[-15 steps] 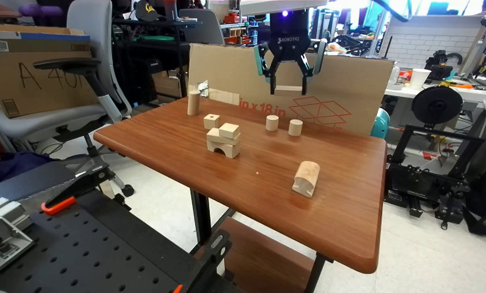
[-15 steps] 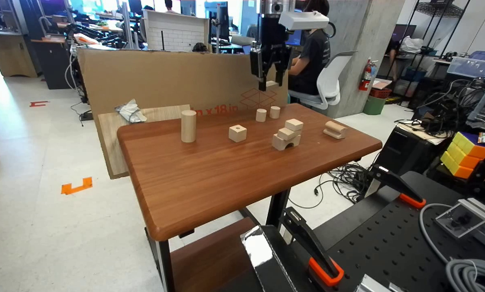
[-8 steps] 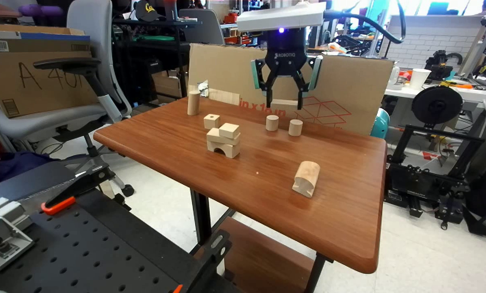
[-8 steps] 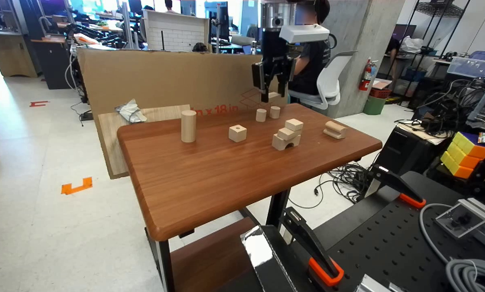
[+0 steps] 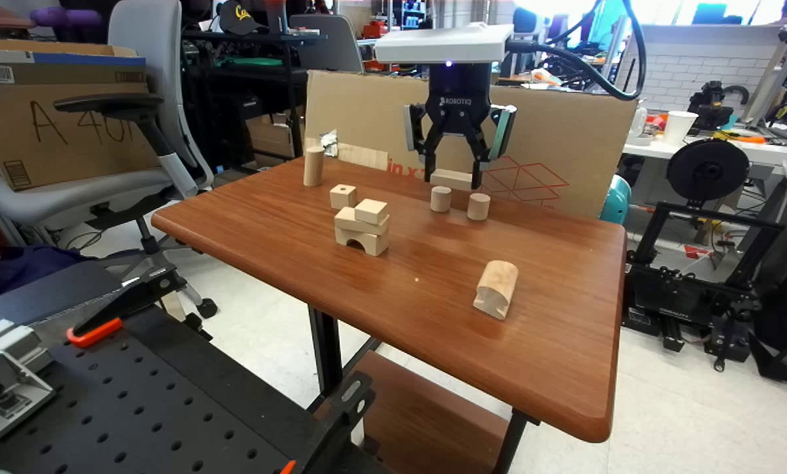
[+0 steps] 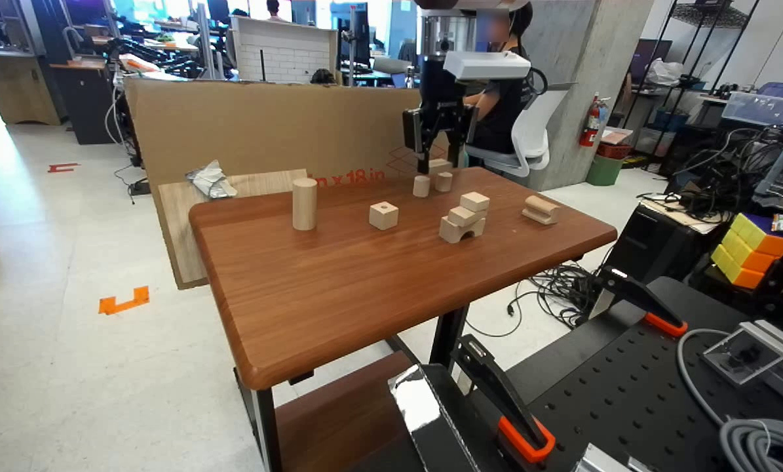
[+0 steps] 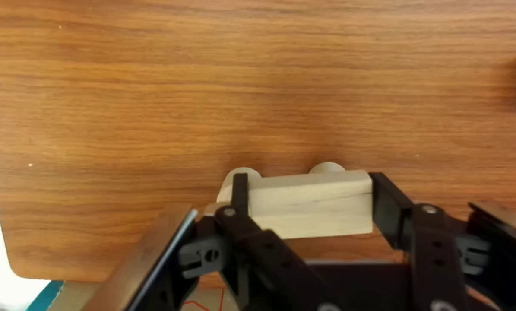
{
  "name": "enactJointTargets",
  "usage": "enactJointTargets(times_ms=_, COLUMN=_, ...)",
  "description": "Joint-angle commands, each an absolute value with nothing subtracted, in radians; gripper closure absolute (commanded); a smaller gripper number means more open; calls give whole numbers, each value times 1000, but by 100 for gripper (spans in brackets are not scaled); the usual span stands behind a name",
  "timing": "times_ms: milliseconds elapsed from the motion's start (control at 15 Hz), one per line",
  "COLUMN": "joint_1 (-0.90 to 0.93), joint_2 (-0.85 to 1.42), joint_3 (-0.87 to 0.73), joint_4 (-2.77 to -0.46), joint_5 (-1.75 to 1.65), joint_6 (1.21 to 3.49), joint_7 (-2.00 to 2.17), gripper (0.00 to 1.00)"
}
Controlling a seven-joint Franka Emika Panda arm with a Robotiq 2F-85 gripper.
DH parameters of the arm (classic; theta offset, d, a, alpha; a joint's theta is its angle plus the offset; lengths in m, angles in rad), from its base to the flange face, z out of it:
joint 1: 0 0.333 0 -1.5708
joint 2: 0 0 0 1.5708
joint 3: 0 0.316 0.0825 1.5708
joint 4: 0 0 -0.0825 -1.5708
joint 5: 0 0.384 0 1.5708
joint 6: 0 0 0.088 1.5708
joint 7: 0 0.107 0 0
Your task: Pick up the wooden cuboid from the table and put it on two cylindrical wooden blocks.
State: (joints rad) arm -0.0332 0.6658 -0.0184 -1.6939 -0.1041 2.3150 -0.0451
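Left to right in an exterior view, the first cylindrical block (image 5: 440, 199) stood upright on the surface (image 5: 433, 316). Above it, and seemingly a little behind, hung the claw (image 5: 453, 179), clenched on the wooden cuboid (image 5: 452, 180) and holding it by its two ends. It was the only claw, so none was nearer. The cuboid's long axis ran straight across the grip, looked about level, and lay close to parallel with the line through the pair. Farther right stood the second cylindrical block (image 5: 478, 207), upright too and apart from its mate.

The coming move, I judged, turned on the offset: the cuboid lay left of the pair's centre and toward the cardboard sheet (image 6: 280, 131). In the wrist view both block tops peeped out past one long edge, though perspective may have stretched that. A slight shift to the right and away from the sheet seemed due before lowering; whether wood touched wood I could not tell.

Of writing, again from the left: the carton (image 5: 64, 145) bore a marker "A 4", then strokes I could not read. The cap (image 5: 237, 20) had yellow script too small to be sure of. The sheet read "in x 18 in" in red, the claw's body said ROBOTIQ, and lettering on the black machine (image 5: 673, 296) was blurred.
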Motion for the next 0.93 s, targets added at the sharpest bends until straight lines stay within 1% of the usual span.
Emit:
enactJointTargets(times_ms=0, joint_1=-38, joint_2=668, joint_3=-15, joint_4=-1687, joint_5=-49, joint_6=2341, joint_7=-8, gripper=56)
enactJointTargets(times_ms=533, joint_1=-31, joint_2=684, joint_3=-57, joint_4=-1656, joint_5=-59, joint_6=2324, joint_7=25, gripper=56)
enactJointTargets(times_ms=867, joint_1=-33, joint_2=692, joint_3=-57, joint_4=-1652, joint_5=-53, joint_6=2326, joint_7=19, gripper=56)
